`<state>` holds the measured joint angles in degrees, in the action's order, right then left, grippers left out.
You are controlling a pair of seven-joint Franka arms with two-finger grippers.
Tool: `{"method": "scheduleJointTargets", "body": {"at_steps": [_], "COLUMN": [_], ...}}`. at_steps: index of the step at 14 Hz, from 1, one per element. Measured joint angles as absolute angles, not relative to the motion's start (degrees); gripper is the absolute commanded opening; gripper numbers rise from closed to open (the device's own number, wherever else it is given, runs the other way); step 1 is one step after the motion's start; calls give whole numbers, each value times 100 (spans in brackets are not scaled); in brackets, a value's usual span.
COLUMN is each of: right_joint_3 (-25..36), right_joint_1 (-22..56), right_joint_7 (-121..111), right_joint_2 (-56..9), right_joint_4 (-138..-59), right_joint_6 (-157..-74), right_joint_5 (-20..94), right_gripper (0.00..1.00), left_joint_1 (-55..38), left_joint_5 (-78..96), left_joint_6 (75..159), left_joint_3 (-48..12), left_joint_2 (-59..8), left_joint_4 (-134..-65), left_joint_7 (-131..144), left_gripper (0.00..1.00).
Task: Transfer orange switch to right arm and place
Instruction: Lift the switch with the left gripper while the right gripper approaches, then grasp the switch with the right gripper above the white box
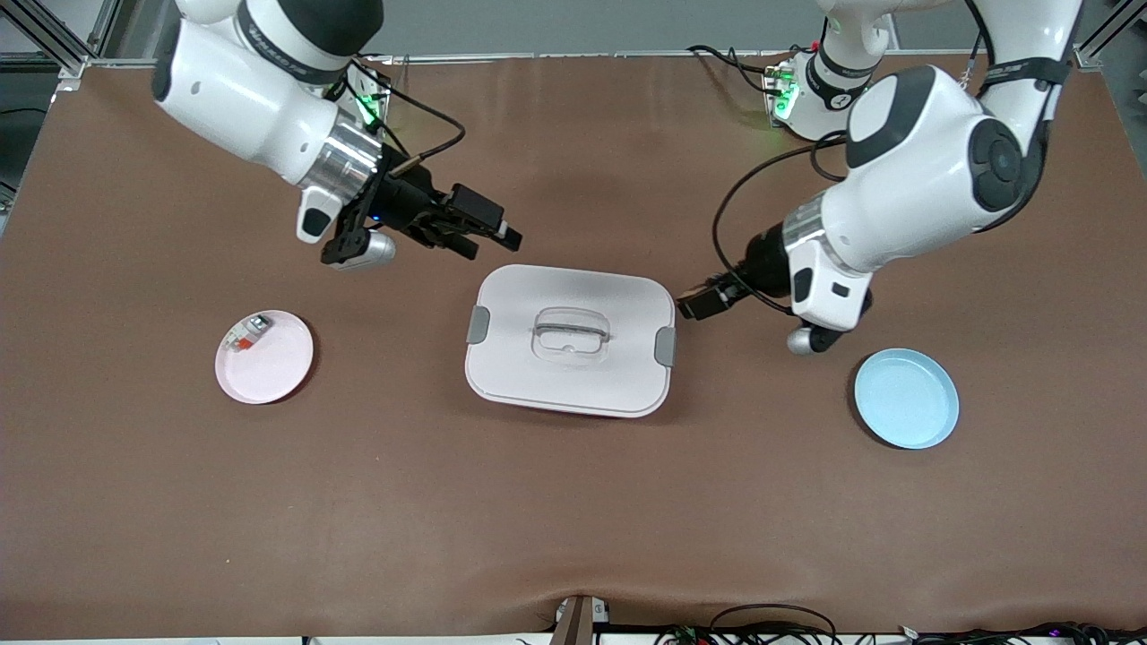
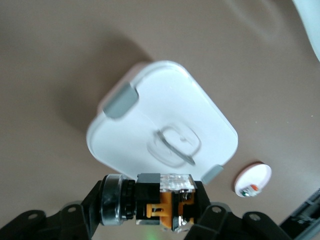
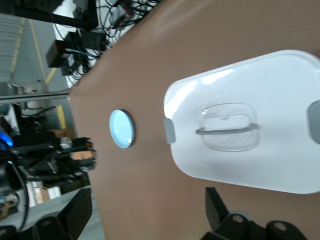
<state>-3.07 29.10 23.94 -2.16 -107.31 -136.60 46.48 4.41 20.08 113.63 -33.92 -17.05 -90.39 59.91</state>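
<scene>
The orange switch [image 2: 165,200], a small black block with an orange middle and a round silver-rimmed end, is clamped between my left gripper's [image 2: 150,202] fingers. In the front view my left gripper [image 1: 703,301] holds the switch [image 1: 695,305] above the table beside the white box's [image 1: 573,296] end toward the left arm. My right gripper [image 1: 491,240] is open and empty, hovering by the box's edge nearest the robots' bases. In the right wrist view its fingers [image 3: 212,200] stand wide apart over bare table, and the switch [image 3: 82,154] shows farther off.
A white lidded box [image 2: 165,100] with grey clips and a clear handle sits mid-table. A pink plate [image 1: 278,367] toward the right arm's end holds a white-and-grey part with a red-orange end [image 1: 246,333]. An empty blue plate [image 1: 905,399] lies toward the left arm's end.
</scene>
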Motion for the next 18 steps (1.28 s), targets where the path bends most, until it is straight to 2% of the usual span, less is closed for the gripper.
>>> {"method": "scheduleJointTargets", "body": {"at_steps": [4,10,18], "right_joint_3": [-308,-303,-302], "right_joint_1": [3462,3579,3856], "right_joint_7": [2556,2561,2562], "right_joint_2": [-329,-488,-900], "right_joint_4": [-10878,-10877,-10871], "right_joint_6": [-14716,-14843,-15371], "right_joint_5": [4828,4829,4829], "right_gripper": [100,100,100], "left_joint_1": [-121,-529,-771], "left_joint_5": [2118,2140,2333], "left_joint_6": [11400,11647,11865], "left_joint_3": [-3408,-3411,-3412], "left_joint_2": [-2058,-2430,-2563], "left_joint_4": [-8642,-8438,-8389], "left_joint_7": [7273,8519,9544], "left_gripper": [0,0,0]}}
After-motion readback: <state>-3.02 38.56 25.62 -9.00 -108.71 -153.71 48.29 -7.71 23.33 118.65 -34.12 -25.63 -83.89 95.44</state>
